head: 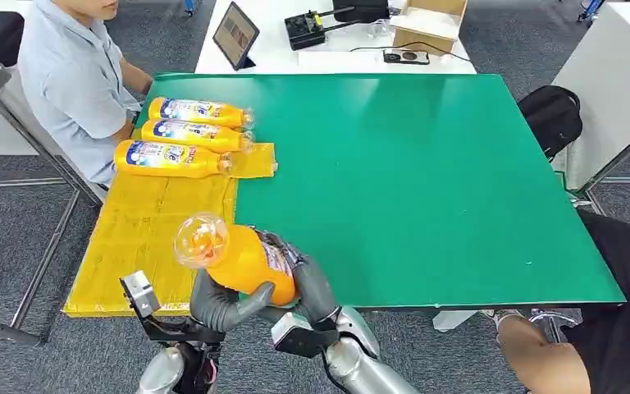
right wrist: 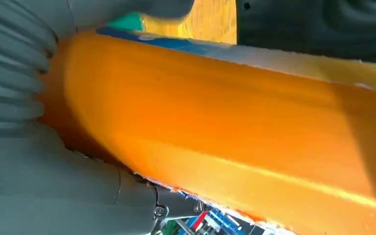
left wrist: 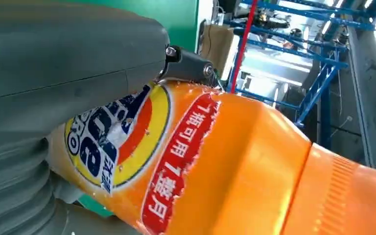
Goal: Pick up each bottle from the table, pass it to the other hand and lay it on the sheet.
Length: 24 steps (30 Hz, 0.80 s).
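- Holding one orange bottle (head: 242, 258) between them, both robot hands meet just off the near edge of the green desk (head: 426, 189), close to its near left corner.
- Left hand (head: 221, 304): its grey fingers curl under and around the bottle's lower body, grasping it.
- Right hand (head: 308, 283): its darker fingers wrap the same bottle from the other side, also grasping it.
- Held bottle: it is tilted, with its clear rounded cap end pointing up and toward the left, above the near part of the yellow sheet (head: 143, 238).
- Label in the left wrist view: a round yellow and orange badge with large blue letters, partly covered by the hand and not fully readable, beside a red band of white Chinese characters with the digit 1.
- Right wrist view: the bottle's smooth orange side, with a thin blue strip of label along one edge; no writing can be read there.
- Yellow sheet: it covers the left side of the desk, running from the near edge toward the far left corner.
- Three more orange bottles (head: 182, 135) lie on their sides in a row on the far part of the sheet, just beside one another, caps pointing right; their blue and white labels are too small to read.
- A person in a light blue shirt (head: 74, 82) sits at the far left corner.
- A tablet (head: 235, 34) stands on a white table beyond the far edge.
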Motion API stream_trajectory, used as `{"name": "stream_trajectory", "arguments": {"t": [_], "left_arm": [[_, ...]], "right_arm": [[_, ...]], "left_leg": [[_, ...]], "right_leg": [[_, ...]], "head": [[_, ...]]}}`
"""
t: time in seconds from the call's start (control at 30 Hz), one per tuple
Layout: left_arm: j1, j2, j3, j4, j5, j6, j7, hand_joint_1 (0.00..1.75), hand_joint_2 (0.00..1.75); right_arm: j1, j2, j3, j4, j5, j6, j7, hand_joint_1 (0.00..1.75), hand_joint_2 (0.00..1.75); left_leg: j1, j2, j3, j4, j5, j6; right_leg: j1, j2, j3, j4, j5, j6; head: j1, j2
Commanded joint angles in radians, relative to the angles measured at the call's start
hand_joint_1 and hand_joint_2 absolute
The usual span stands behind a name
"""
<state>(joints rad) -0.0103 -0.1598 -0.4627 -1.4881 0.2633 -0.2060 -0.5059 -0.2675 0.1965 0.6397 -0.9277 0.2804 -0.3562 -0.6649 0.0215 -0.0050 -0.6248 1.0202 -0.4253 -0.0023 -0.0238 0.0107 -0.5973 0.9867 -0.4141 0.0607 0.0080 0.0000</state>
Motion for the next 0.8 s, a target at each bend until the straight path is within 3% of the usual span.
{"name": "stream_trajectory", "arguments": {"t": [0.03, 0.17, 0.27, 0.43, 0.5, 0.6, 0.63, 0.8], "left_arm": [[-0.039, 0.042, -0.018, 0.045, -0.006, -0.023, 0.056, 1.75, 1.75], [-0.043, 0.071, 0.022, 0.046, -0.076, 0.046, 0.093, 1.75, 1.75], [-0.082, 0.094, 0.098, 0.082, -0.191, 0.204, 0.144, 1.75, 1.75], [-0.109, 0.106, 0.118, 0.098, -0.233, 0.241, 0.151, 1.75, 1.75], [-0.153, 0.119, 0.143, 0.126, -0.350, 0.337, 0.170, 1.75, 1.75], [-0.225, 0.149, 0.219, 0.189, -0.394, 0.352, 0.197, 1.75, 1.75], [-0.249, 0.158, 0.243, 0.211, -0.394, 0.352, 0.198, 1.75, 1.75], [-0.399, 0.209, 0.257, 0.317, -0.561, 0.422, 0.210, 1.75, 1.75]], "right_arm": [[-0.027, -0.027, 0.106, 0.007, -0.025, -0.066, -0.033, 0.00, 0.00], [-0.003, -0.055, 0.110, -0.082, -0.026, -0.160, -0.033, 0.00, 0.00], [0.029, -0.096, 0.126, -0.250, -0.062, -0.342, -0.033, 0.00, 0.00], [0.052, -0.080, 0.070, -0.299, -0.009, -0.342, -0.033, 0.00, 0.00], [0.084, -0.051, -0.008, -0.362, 0.052, -0.342, -0.033, 0.00, 0.00], [0.119, -0.024, -0.099, -0.447, 0.080, -0.342, -0.033, 0.00, 0.00], [0.128, -0.016, -0.129, -0.471, 0.082, -0.342, -0.033, 0.00, 0.00], [0.127, -0.011, -0.159, -0.502, 0.064, -0.342, -0.033, 0.00, 0.00]], "left_leg": [[0.000, 0.001, 0.005, -0.001, -0.002, 0.001], [0.000, 0.000, 0.004, -0.001, -0.001, 0.001], [0.000, 0.001, 0.004, -0.001, -0.001, 0.001], [0.001, 0.001, 0.005, -0.001, -0.001, 0.001], [0.000, 0.003, 0.005, -0.002, -0.001, 0.001], [0.001, -0.005, 0.004, -0.001, 0.000, 0.001], [0.001, -0.001, 0.002, 0.000, 0.000, 0.001], [0.002, -0.003, 0.002, 0.000, 0.001, 0.001]], "right_leg": [[0.001, -0.001, 0.005, -0.001, -0.001, -0.003], [0.001, -0.001, 0.004, -0.001, -0.001, -0.003], [0.001, -0.001, 0.004, -0.001, -0.001, -0.003], [0.001, 0.000, 0.005, -0.001, -0.001, -0.004], [0.001, 0.000, 0.003, -0.001, 0.000, -0.004], [0.001, -0.007, 0.005, 0.000, -0.002, -0.004], [0.001, -0.002, 0.002, 0.000, -0.001, -0.003], [0.002, -0.005, 0.003, 0.001, -0.001, -0.004]], "head": [[0.000, 0.000], [0.000, 0.000], [0.000, 0.000], [0.002, 0.000], [-0.001, 0.000], [0.001, 0.000], [0.000, 0.000], [0.000, 0.000]]}}
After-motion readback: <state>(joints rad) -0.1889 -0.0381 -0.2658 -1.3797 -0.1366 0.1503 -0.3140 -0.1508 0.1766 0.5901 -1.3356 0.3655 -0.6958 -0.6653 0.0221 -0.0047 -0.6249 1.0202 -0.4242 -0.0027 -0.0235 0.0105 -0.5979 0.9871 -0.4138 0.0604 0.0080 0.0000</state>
